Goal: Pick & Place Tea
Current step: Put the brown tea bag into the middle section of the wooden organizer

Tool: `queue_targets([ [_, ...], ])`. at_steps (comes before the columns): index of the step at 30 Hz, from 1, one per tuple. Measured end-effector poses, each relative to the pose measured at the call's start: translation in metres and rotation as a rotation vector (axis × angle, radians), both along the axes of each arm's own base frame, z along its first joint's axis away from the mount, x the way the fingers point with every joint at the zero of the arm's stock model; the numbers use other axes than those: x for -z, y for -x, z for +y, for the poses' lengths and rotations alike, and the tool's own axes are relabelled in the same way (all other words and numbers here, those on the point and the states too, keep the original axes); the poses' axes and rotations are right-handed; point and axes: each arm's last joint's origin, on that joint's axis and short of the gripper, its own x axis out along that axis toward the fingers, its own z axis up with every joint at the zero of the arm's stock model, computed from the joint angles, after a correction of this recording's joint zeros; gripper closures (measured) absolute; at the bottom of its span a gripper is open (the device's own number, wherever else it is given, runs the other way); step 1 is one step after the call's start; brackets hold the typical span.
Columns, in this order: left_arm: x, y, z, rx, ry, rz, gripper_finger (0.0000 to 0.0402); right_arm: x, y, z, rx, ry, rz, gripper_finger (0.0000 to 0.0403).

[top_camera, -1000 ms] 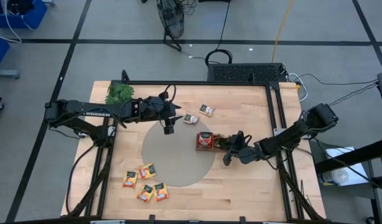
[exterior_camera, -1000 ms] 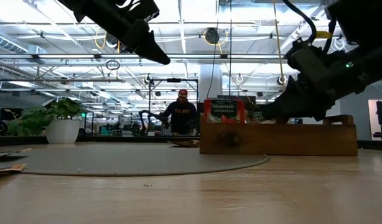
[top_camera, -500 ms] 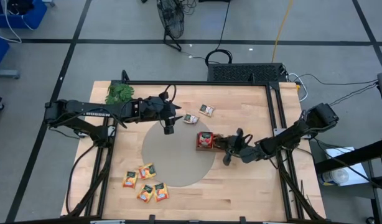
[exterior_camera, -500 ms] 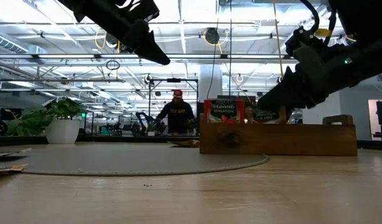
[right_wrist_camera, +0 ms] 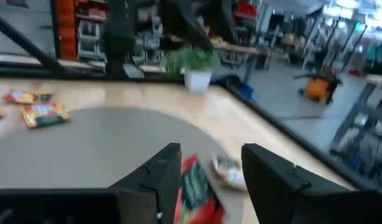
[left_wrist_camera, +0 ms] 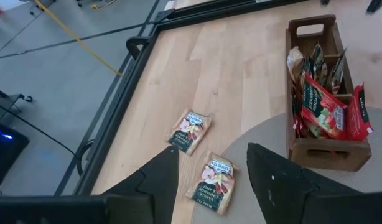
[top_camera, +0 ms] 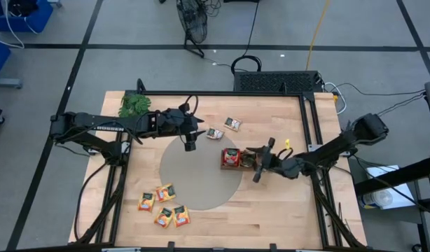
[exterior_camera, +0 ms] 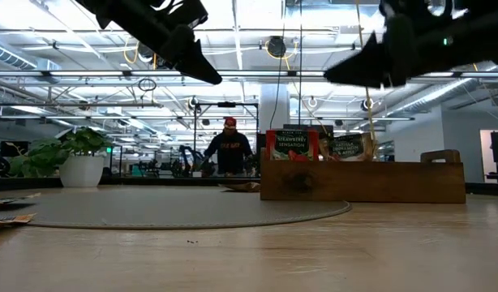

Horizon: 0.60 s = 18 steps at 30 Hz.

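Standing upright, glossy flat red sachets (top_camera: 231,157) are seen in the slatted wooden tray (left_wrist_camera: 321,93); right gripper (top_camera: 260,164) jaws parted, empty; left gripper (top_camera: 190,145) jaws parted too.

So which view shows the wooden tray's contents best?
The left wrist view: it looks down into the wooden tray, showing the red sachets. The high view shows it small, the low view only side-on, the right wrist view just a blurred red sachet.

Wooden tray (top_camera: 244,159) by grey round mat (top_camera: 197,175); green sprig (top_camera: 134,105) at table corner.
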Motion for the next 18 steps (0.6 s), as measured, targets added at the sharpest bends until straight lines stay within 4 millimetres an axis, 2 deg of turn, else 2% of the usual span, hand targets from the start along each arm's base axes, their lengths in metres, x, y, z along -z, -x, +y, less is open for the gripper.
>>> queue_targets([
  [4, 0.000, 0.000, 0.000, 0.000, -0.001, -0.003, 0.0211, -0.024, -0.006, 0.006, -0.140, 0.045, 0.064, 0.0268],
  [7, 0.000, 0.000, 0.000, 0.000, -0.001, -0.005, 0.0211, -0.040, -0.019, 0.013, -0.191, 0.066, 0.252, 0.0308],
  [11, 0.000, 0.000, 0.000, 0.000, -0.001, -0.005, 0.0211, -0.060, -0.035, 0.019, -0.242, 0.028, 0.566, 0.0385],
  [14, 0.000, 0.000, 0.000, 0.000, -0.001, -0.005, 0.0211, -0.063, -0.045, 0.019, -0.271, -0.026, 0.761, 0.0398],
  [18, 0.000, 0.000, 0.000, 0.000, -0.002, -0.005, 0.0211, -0.050, -0.054, 0.011, -0.225, -0.066, 0.913, 0.0402],
])
